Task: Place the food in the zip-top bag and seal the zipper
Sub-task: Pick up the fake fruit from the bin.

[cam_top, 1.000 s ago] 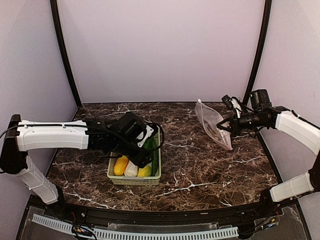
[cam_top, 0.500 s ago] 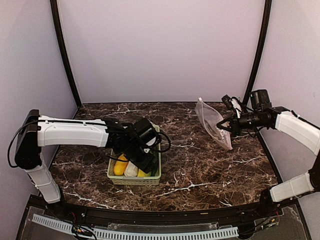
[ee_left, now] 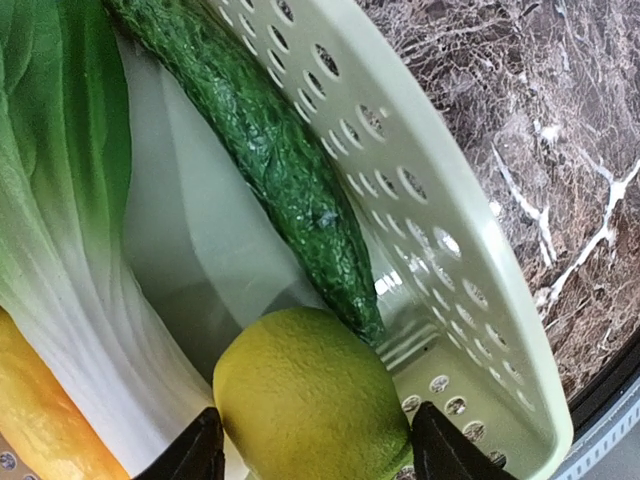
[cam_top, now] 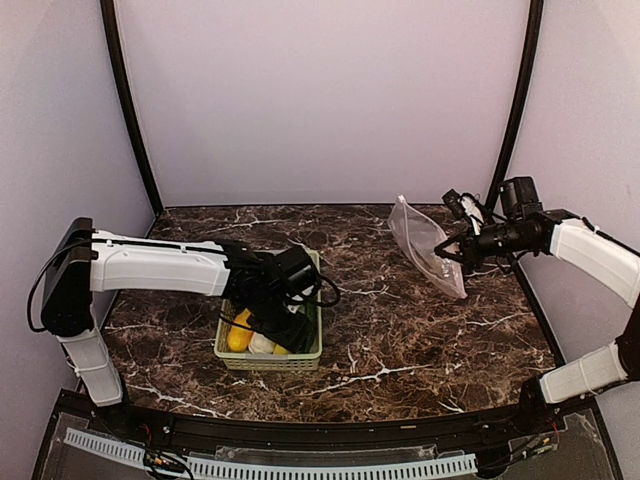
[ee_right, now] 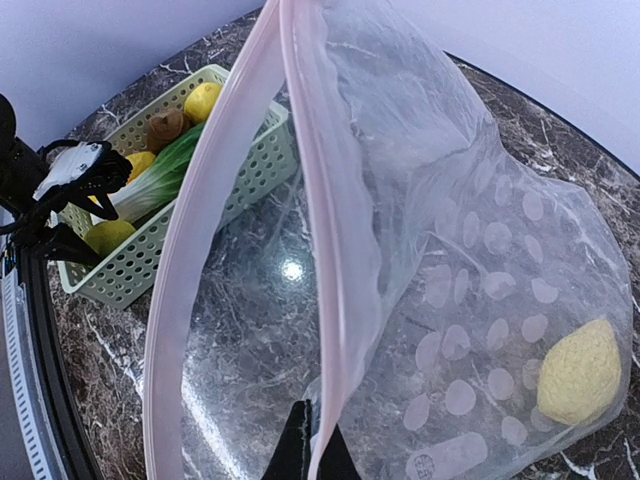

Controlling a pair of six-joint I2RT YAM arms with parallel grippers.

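Down in basket [ee_left: 480, 300], left gripper [ee_left: 315, 452] spread either side of lemon [ee_left: 305, 390], right gripper [ee_right: 312, 445] pinching zip-top bag [ee_right: 450, 250] edge.

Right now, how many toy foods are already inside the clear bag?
1. A yellow fruit lies in a lower corner of the clear bag. The other visible pieces are in the basket; crinkled plastic may hide something small.
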